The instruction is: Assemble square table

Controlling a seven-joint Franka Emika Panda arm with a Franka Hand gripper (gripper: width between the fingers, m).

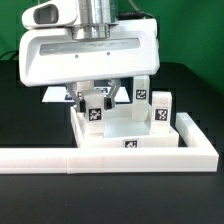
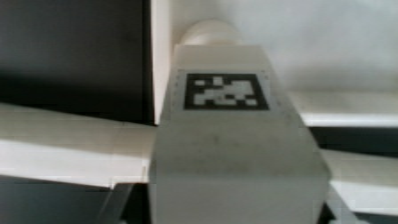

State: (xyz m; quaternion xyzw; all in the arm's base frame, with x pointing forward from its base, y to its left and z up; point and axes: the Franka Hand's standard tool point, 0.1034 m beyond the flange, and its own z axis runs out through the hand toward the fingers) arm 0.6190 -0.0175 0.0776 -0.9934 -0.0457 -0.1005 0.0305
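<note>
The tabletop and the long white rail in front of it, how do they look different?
The tabletop is a squarish tray with a raised rim; the rail is a long, thin L-shaped bar. The tabletop shows a small black-and-white tag on its front edge; the rail shows none. Legs stand on the tabletop; nothing stands on the rail. Both are white.

We're looking at a black, matte table surface [image 1: 20, 120], dark right across the exterior view. Lying directly on it, running across it, we have the long white L-shaped rail [image 1: 60, 158], turning a corner at the exterior view's right. Tucked just inside that corner sits the white plastic square tabletop [image 1: 125, 135], tray-like, a small black-and-white tag on its front rim. Behind it, towards the exterior view's left, a flat white board [image 1: 57, 96] peeks out, mostly hidden.
</note>
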